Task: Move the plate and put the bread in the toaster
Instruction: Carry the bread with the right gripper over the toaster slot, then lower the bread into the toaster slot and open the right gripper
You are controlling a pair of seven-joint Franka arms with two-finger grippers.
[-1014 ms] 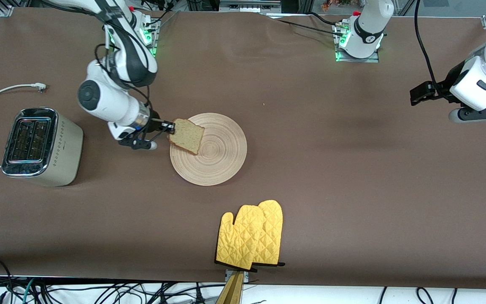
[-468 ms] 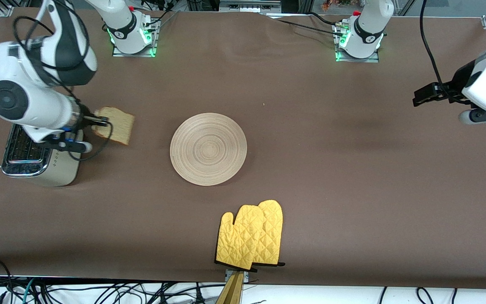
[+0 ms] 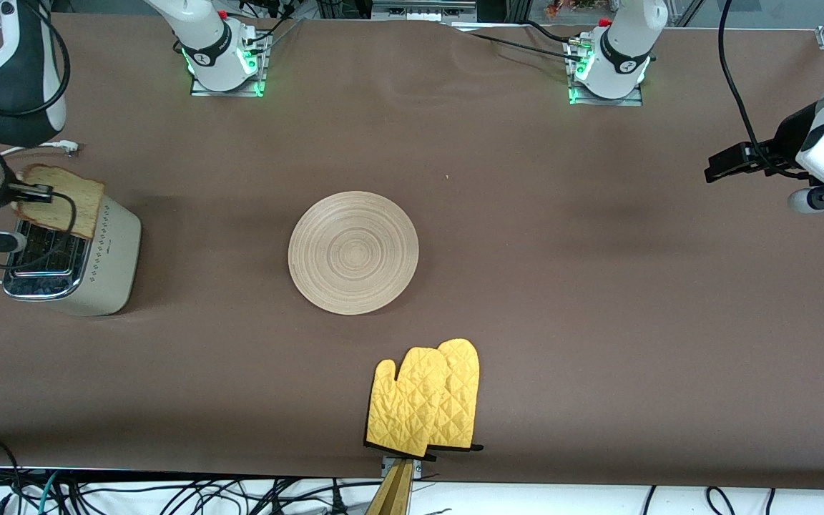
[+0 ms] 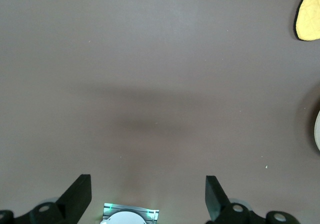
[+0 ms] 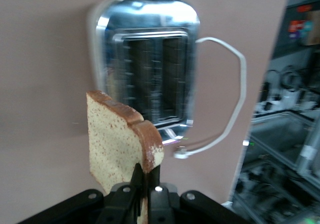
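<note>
Brown-crusted bread (image 3: 59,201) stands on edge over your toaster (image 3: 72,250), pinched at one edge by the right gripper (image 3: 29,190). Left gripper (image 4: 148,196) waits, fingers wide.

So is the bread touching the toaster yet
Apart. The right wrist view shows the bread, pinched in the right end effector, hanging above the toaster, its slots unentered.

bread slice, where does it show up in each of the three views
Front view: the bread slice hangs in the right pincer, over the toaster at the right arm's end of the table.
Left wrist view: not in it; mostly bare table, with the left pincer open.
Right wrist view: low in the picture, pinched by its crust.
Shared landmark: the toaster's chrome top, in the front and right wrist views.
</note>
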